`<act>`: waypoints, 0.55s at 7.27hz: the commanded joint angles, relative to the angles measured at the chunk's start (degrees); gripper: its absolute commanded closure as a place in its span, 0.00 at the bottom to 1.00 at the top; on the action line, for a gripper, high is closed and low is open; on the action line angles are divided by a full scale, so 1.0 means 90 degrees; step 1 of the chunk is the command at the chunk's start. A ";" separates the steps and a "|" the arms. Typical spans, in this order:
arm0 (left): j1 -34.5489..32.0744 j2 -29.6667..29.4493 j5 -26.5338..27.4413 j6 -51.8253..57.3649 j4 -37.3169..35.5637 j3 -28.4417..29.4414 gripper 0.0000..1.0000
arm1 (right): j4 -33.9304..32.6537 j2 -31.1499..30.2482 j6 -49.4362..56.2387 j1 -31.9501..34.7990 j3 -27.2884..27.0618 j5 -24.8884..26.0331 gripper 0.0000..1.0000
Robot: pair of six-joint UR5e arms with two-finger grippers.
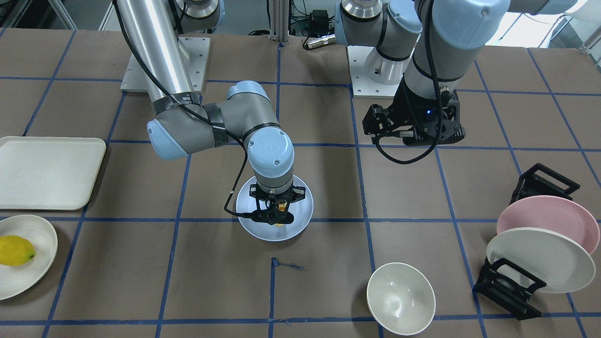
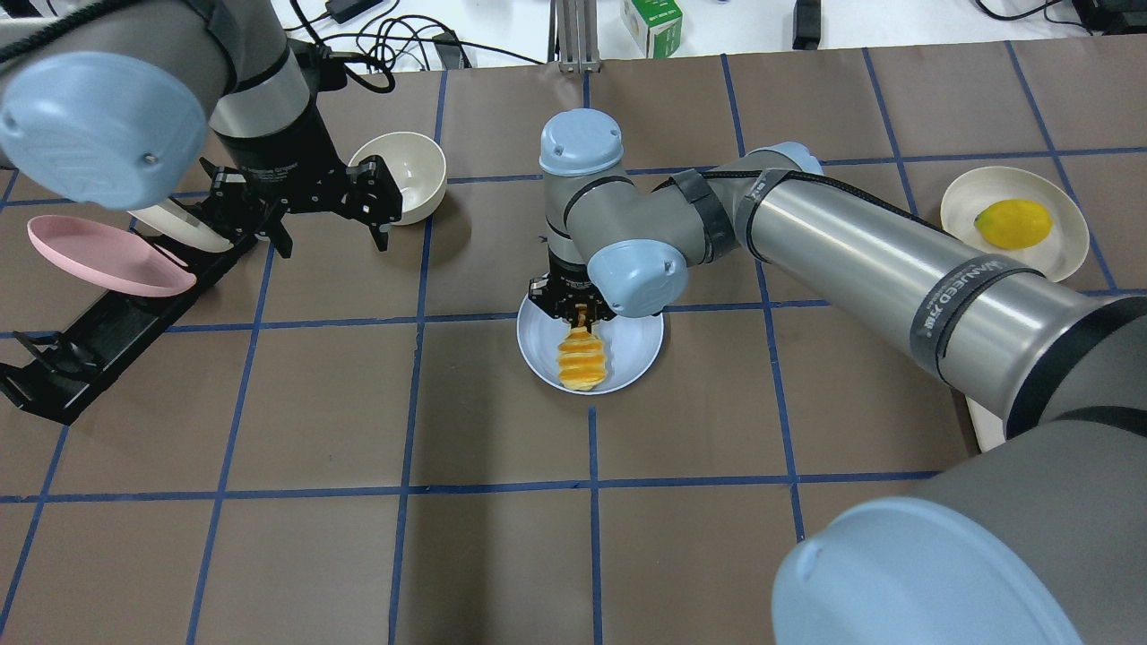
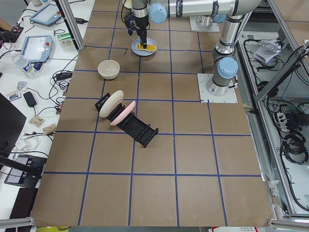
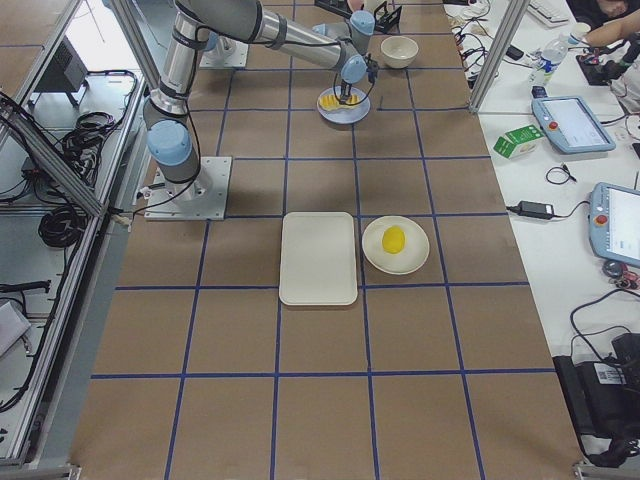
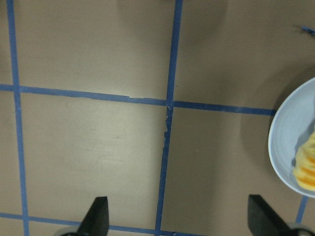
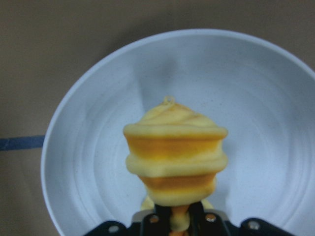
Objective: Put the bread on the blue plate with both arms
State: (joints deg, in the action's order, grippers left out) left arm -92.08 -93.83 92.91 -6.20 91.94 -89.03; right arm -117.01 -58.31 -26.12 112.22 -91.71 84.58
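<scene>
The bread (image 2: pixel 581 356) is held by one end in the right gripper (image 2: pixel 581 315), and the jaws are starting to let go of it. The bread is stretched out over the middle of the blue plate (image 2: pixel 638 348). The left gripper (image 5: pixel 179 214) is held above the table (image 5: pixel 98 147), away from the plate. Its jaws are spread wide apart, and nothing is held between them.

The brown paper-covered worktop (image 1: pixel 328 291) is divided into squares by blue tape (image 1: pixel 271 295). The blue plate (image 1: pixel 303 213) sits near its middle, on a tape line. Toward the robot's right end lie a cream tray (image 1: pixel 47 171) and a cream plate (image 1: pixel 42 244), just beside each other; toward its left, a white bowl (image 1: pixel 400 298) and a black dish rack (image 1: pixel 509 284).
</scene>
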 commanded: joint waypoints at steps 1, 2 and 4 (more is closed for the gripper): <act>-0.0013 0.0511 -0.0001 0.0112 0.0165 0.0068 0.00 | 0.0012 -0.0025 0.0002 0.0002 -0.0025 0.0006 0.00; -0.0061 0.0504 -0.0068 0.0422 0.0068 0.0000 0.00 | 0.0003 -0.0026 0.0012 0.0002 0.0004 0.0006 0.00; -0.0062 0.0611 -0.0185 0.0698 0.0067 0.0029 0.00 | 0.0109 -0.0161 0.0109 -0.0076 0.0228 0.0104 0.00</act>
State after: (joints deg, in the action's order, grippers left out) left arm -92.61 -88.85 91.93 -1.42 92.65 -88.84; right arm -116.68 -58.93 -25.71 111.96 -90.79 85.13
